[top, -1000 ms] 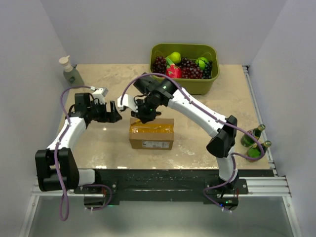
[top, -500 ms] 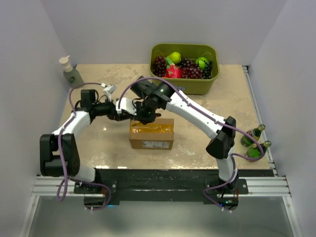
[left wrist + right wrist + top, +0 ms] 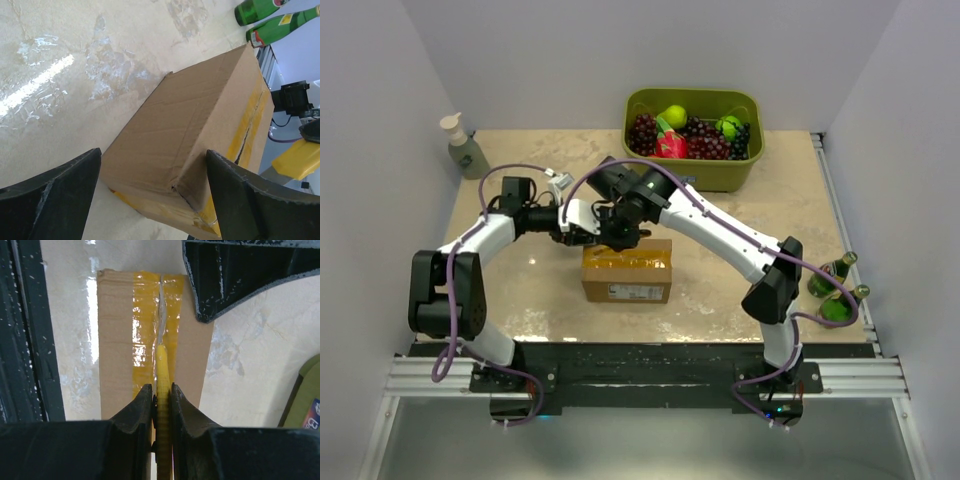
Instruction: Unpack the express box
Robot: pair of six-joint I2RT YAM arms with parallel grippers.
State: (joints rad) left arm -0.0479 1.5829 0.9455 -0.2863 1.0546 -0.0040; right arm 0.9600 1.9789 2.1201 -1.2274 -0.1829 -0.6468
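The express box (image 3: 628, 270) is a brown carton with yellow tape along its top seam, lying mid-table with a white label on its near side. My left gripper (image 3: 582, 232) is open at the box's left end; in the left wrist view (image 3: 152, 165) its two fingers stand either side of that end of the box (image 3: 190, 130). My right gripper (image 3: 617, 232) hovers over the box's left top. In the right wrist view it (image 3: 161, 390) is shut on a thin yellow cutter (image 3: 161, 365) whose tip lies on the taped seam of the box (image 3: 115, 340).
A green bin (image 3: 705, 172) of fruit stands at the back, right of centre. A soap dispenser (image 3: 466, 148) is at the back left. Two green bottles (image 3: 835, 285) lie at the right edge and also show in the left wrist view (image 3: 265, 10).
My left arm has swung right, bringing its open gripper up to the box's left end. The right gripper has stayed over the box with the cutter.
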